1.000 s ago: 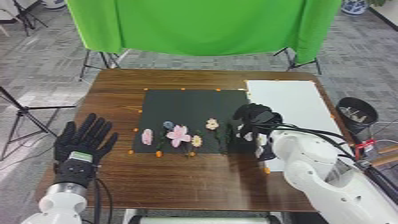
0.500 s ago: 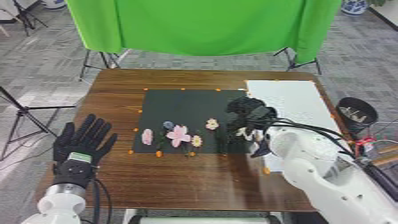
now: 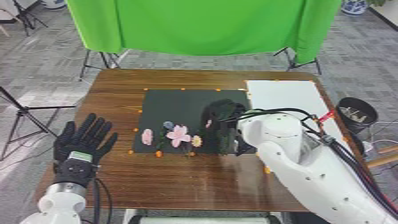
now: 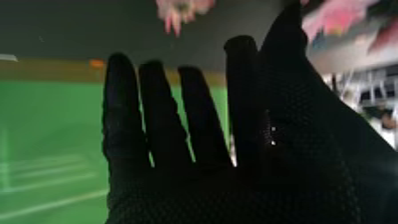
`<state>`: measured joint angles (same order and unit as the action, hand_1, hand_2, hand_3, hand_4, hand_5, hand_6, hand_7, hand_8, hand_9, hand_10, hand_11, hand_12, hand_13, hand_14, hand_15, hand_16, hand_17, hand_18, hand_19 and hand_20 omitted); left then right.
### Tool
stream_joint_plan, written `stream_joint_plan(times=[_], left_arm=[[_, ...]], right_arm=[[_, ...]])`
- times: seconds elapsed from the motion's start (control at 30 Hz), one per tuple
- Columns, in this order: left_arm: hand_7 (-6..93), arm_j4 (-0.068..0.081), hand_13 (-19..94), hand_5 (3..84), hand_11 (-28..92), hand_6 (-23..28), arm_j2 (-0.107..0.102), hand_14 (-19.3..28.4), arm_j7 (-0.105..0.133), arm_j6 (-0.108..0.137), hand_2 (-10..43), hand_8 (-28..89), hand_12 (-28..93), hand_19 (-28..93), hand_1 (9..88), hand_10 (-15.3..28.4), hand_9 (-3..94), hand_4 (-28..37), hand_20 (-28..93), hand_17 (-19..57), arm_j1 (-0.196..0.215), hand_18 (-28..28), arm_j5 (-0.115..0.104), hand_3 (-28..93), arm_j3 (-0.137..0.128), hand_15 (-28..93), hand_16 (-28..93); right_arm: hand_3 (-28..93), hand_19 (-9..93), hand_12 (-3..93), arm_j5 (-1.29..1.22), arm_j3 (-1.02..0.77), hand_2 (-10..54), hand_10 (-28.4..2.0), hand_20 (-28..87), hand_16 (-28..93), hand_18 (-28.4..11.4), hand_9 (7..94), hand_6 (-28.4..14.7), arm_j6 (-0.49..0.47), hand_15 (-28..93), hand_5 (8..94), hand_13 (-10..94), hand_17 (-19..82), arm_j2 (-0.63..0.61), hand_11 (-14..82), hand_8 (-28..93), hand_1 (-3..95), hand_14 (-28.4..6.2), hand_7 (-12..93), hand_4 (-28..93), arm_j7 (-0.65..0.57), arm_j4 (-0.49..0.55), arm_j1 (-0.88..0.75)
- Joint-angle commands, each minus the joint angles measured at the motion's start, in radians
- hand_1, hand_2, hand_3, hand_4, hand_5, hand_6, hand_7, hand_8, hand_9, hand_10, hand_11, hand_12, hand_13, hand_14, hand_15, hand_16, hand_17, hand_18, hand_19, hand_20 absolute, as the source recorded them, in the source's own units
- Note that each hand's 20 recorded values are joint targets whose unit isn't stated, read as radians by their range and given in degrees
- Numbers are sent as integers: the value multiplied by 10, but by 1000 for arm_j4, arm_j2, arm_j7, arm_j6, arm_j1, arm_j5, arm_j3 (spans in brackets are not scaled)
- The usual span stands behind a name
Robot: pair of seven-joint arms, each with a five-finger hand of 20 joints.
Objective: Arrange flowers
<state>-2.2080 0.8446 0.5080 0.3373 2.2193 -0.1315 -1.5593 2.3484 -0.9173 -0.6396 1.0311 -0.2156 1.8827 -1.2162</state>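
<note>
nearest on the dark mat [image 3: 182, 102], the small pale yellow bloom [image 3: 196, 141] sits beside the big pink bloom [image 3: 179, 136], whose petals spread star-like, so i can't name one long axis for it. the long pink bloom [image 3: 147, 136] is to their left, its long axis running near to far. a little farther is the blue-grey bloom [image 3: 168, 125], its stem pointing back towards the mat's near edge. farther still, one more pink flower [image 3: 209, 123] peeks out at the left side of the right hand.

the left hand [image 3: 82, 145] is the nearer one, open beside the mat, fingers straight and spread apart. the right hand [image 3: 226, 114] is over the mat's right part; up close its fingers are straight with slim gaps, thumb close alongside (a tidy open hand, really). whether it touches that pink flower, i can't tell. blurred pink blooms [image 4: 184, 6] show past its fingers in the wrist view.

a broad strip of brown table [image 3: 169, 182] runs between the near edge and the mat. the white sheet [image 3: 284, 95] borders the mat on the right, with the black bin [image 3: 357, 111] just off the table's right edge. beyond the far edge hangs green cloth [image 3: 200, 25].
</note>
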Motion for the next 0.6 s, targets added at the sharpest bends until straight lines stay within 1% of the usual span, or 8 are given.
stream_joint_plan(times=[0.03, 0.1, 0.2, 0.23, 0.33, 0.4, 0.47, 0.6], left_arm=[[170, 3, 281, 419, 229, 94, 7, 157, -24, -1, 164, -95, 131, 411, 284, 160, 383, -283, 105, -78, 8, 154, 11, 710, -9, 399, -64], [170, 1, 281, 419, 229, 94, 6, 157, -21, 4, 164, -95, 131, 411, 284, 160, 383, -283, 105, -78, 7, 154, 11, 710, -11, 399, -64], [170, 0, 281, 419, 229, 94, 3, 157, -15, 7, 164, -95, 131, 411, 284, 160, 383, -283, 105, -78, 9, 154, -1, 710, -14, 399, -64], [170, 1, 281, 419, 229, 94, 4, 157, -16, 4, 164, -95, 131, 411, 284, 160, 383, -283, 105, -78, 10, 154, 1, 710, -15, 399, -64], [170, -1, 281, 419, 229, 94, 5, 157, -20, 0, 164, -95, 131, 411, 284, 160, 383, -283, 105, -78, 12, 154, 0, 710, -14, 399, -64], [170, 0, 281, 419, 229, 94, 6, 157, -21, 5, 164, -95, 131, 411, 284, 160, 383, -283, 105, -78, 9, 154, -1, 710, -11, 399, -64], [170, -2, 281, 419, 229, 94, 2, 157, -11, 9, 164, -95, 131, 411, 284, 160, 383, -283, 105, -78, 10, 154, -8, 710, -10, 399, -64], [170, 0, 281, 419, 229, 94, 2, 157, -17, 4, 164, -95, 131, 411, 284, 160, 383, -283, 105, -78, 7, 154, -4, 710, -9, 399, -64]], right_arm=[[772, 528, 105, -10, 2, 6, -158, 171, 123, -177, 340, -14, -41, 216, 488, 263, 159, 6, 75, -140, 400, -161, 165, -283, -71, -14, 10], [775, 533, 102, -23, -5, -27, -171, 173, 117, -179, 321, -35, -39, 221, 462, 252, 154, 2, 77, -131, 392, -166, 151, -283, -86, -4, 2], [783, 539, 102, -30, -7, -60, -176, 174, 112, -181, 315, -46, -65, 225, 451, 250, 151, 4, 75, -124, 375, -167, 141, -283, -105, -2, 5], [787, 542, 101, -31, -7, -69, -177, 175, 111, -183, 315, -50, -81, 225, 450, 250, 149, 5, 74, -122, 364, -168, 136, -283, -111, -3, 8], [783, 544, 101, -31, -12, -71, -184, 176, 108, -187, 313, -57, -109, 223, 457, 246, 145, 7, 72, -118, 346, -173, 126, -283, -112, -6, 8], [780, 544, 100, -33, -10, -66, -185, 176, 108, -191, 313, -53, -124, 222, 473, 244, 142, 7, 69, -117, 339, -176, 125, -283, -128, -2, 9], [780, 545, 99, -41, -9, -61, -186, 178, 107, -192, 314, -56, -117, 220, 478, 243, 141, 9, 69, -116, 329, -177, 121, -283, -148, 1, 10], [774, 554, 99, -54, -19, -48, -193, 182, 108, -198, 315, -73, -112, 222, 488, 245, 140, 9, 68, -113, 315, -181, 112, -283, -167, 6, 11]])
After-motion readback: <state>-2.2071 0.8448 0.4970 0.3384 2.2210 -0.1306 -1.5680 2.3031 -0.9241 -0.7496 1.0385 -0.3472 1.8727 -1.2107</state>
